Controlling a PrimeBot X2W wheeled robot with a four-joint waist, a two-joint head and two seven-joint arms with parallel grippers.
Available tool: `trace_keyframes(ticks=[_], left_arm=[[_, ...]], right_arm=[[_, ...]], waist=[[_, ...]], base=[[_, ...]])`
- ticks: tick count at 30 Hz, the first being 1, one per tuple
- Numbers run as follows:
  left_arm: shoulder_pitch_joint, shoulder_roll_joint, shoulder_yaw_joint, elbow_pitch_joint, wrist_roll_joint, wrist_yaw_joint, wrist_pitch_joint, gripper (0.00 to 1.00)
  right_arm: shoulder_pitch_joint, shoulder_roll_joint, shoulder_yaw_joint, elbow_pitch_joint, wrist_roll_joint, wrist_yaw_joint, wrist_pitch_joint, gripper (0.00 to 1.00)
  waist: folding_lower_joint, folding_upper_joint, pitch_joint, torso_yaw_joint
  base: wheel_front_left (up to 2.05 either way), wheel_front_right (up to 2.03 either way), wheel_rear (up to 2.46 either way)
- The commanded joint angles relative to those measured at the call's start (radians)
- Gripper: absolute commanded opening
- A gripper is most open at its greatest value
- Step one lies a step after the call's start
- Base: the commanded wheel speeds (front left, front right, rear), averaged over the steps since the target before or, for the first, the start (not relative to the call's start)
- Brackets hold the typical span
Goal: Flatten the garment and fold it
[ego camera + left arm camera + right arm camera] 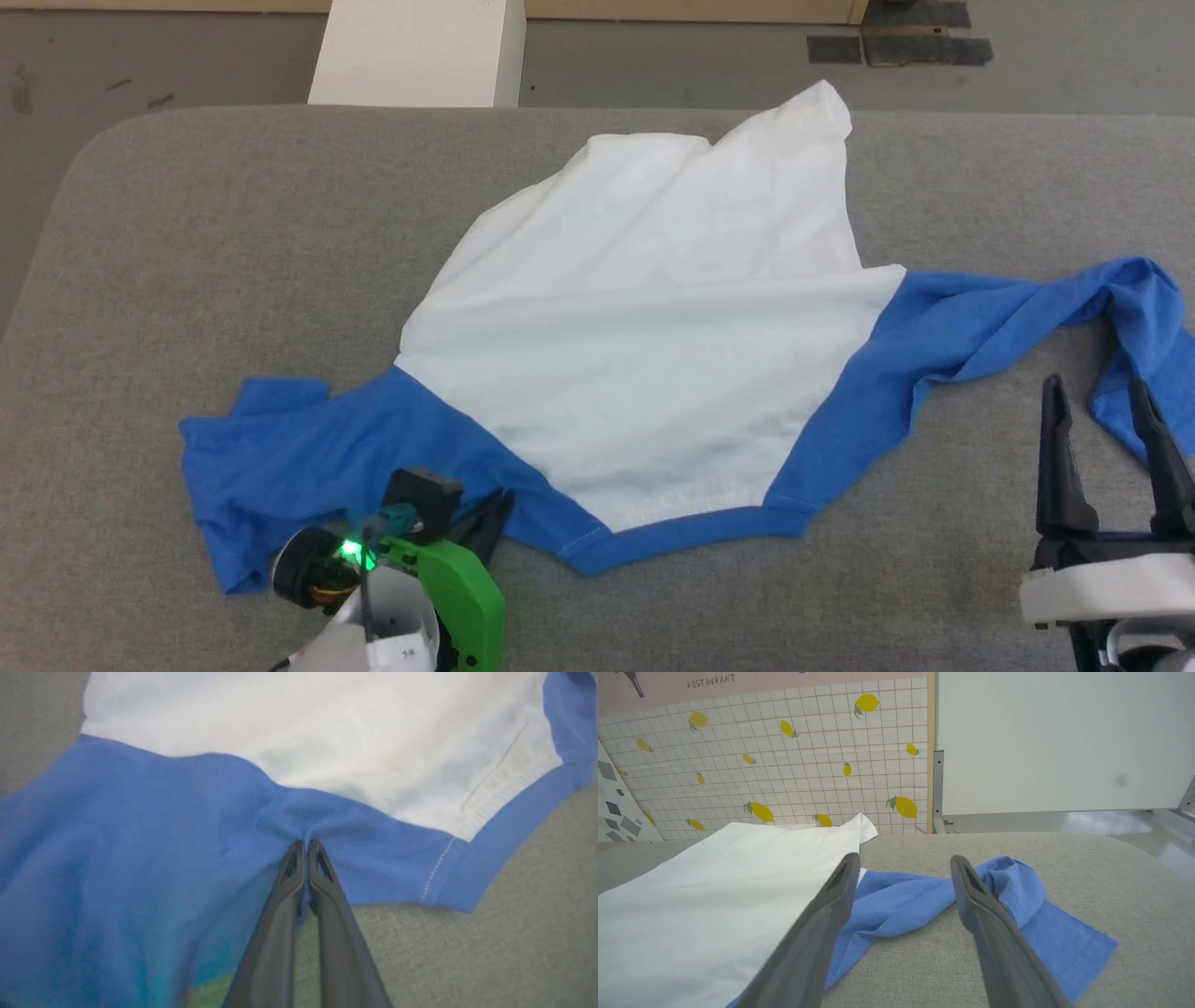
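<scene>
**Left claw (306,848) clamped on the garment (644,327), right claw (1095,392) spread wide**
Nearest, the left claw is clenched on a pucker of blue cloth beside the neck band. The right claw is released, fingers well apart, just beside the crumpled blue sleeve on the robot's right. The garment lies spread on the grey bench (187,233), its white body reaching toward the far edge. A white box (420,51) stands beyond that edge.

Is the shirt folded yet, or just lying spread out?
Spread out, not folded, and rumpled: the shirt lies open on the grey table, its blue sleeves bunched. The left hand pinches it.
</scene>
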Motion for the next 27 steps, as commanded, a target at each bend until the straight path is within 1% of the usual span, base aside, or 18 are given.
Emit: trace_keyframes(ticks=[1, 3, 5, 8, 10, 12, 15, 17, 21, 23, 25, 27], left_arm=[[0.019, -0.014, 0.016, -0.012, -0.021, 0.015, -0.036, 0.00], [0.034, -0.029, 0.036, -0.041, -0.039, 0.029, -0.081, 0.00], [0.049, -0.046, 0.051, -0.071, -0.062, 0.034, -0.118, 0.00], [0.074, -0.065, 0.065, -0.118, -0.087, 0.039, -0.163, 0.00], [0.085, -0.071, 0.066, -0.141, -0.094, 0.042, -0.175, 0.00], [0.090, -0.075, 0.062, -0.156, -0.095, 0.045, -0.178, 0.00], [0.088, -0.077, 0.054, -0.163, -0.092, 0.046, -0.177, 0.00], [0.080, -0.079, 0.048, -0.163, -0.090, 0.046, -0.176, 0.00], [0.059, -0.088, 0.038, -0.157, -0.093, 0.041, -0.180, 0.00], [0.047, -0.093, 0.030, -0.149, -0.095, 0.037, -0.183, 0.00], [0.035, -0.099, 0.023, -0.142, -0.096, 0.034, -0.185, 0.00], [0.022, -0.103, 0.015, -0.133, -0.097, 0.030, -0.188, 0.00]], right_arm=[[-0.028, -0.001, 0.012, -0.011, -0.010, -0.002, 0.006, 1.00], [-0.043, 0.000, 0.026, -0.022, -0.012, -0.002, 0.024, 1.00], [-0.061, 0.000, 0.047, -0.033, -0.018, -0.002, 0.051, 1.00], [-0.098, -0.007, 0.088, -0.041, -0.015, -0.002, 0.150, 1.00], [-0.121, -0.030, 0.107, -0.030, 0.015, -0.002, 0.253, 1.00], [-0.140, -0.062, 0.124, -0.012, 0.051, -0.002, 0.380, 1.00], [-0.176, -0.140, 0.165, 0.005, 0.104, -0.002, 0.564, 1.00], [-0.202, -0.201, 0.194, 0.007, 0.121, -0.002, 0.656, 1.00], [-0.257, -0.277, 0.230, 0.017, 0.150, -0.002, 0.791, 1.00], [-0.282, -0.304, 0.251, 0.029, 0.165, -0.002, 0.846, 1.00], [-0.303, -0.341, 0.295, 0.036, 0.171, -0.002, 0.899, 1.00], [-0.318, -0.361, 0.322, 0.053, 0.185, -0.002, 0.947, 1.00]], waist=[[0.0000, 0.0000, -0.014, 0.000], [0.0000, 0.0000, -0.022, 0.001], [0.0000, 0.0000, -0.027, 0.003], [0.0000, 0.0000, -0.028, 0.005], [0.0000, 0.0000, -0.022, 0.008], [0.0000, 0.0000, -0.014, 0.014], [0.0000, 0.0000, 0.005, 0.024], [0.0000, 0.0000, 0.018, 0.031], [0.0000, 0.0000, 0.046, 0.046], [0.0000, 0.0000, 0.060, 0.055], [0.0000, 0.0000, 0.073, 0.064], [0.0000, 0.0000, 0.084, 0.074]], base=[[0.00, 0.00, 0.00], [0.00, 0.00, 0.00], [0.00, 0.00, 0.00], [0.00, 0.00, 0.00], [0.00, 0.00, 0.00], [0.00, 0.00, 0.00], [0.00, 0.00, 0.00], [0.00, 0.00, 0.00], [0.00, 0.00, 0.00], [0.00, 0.00, 0.00], [0.00, 0.00, 0.00], [0.00, 0.00, 0.00]])
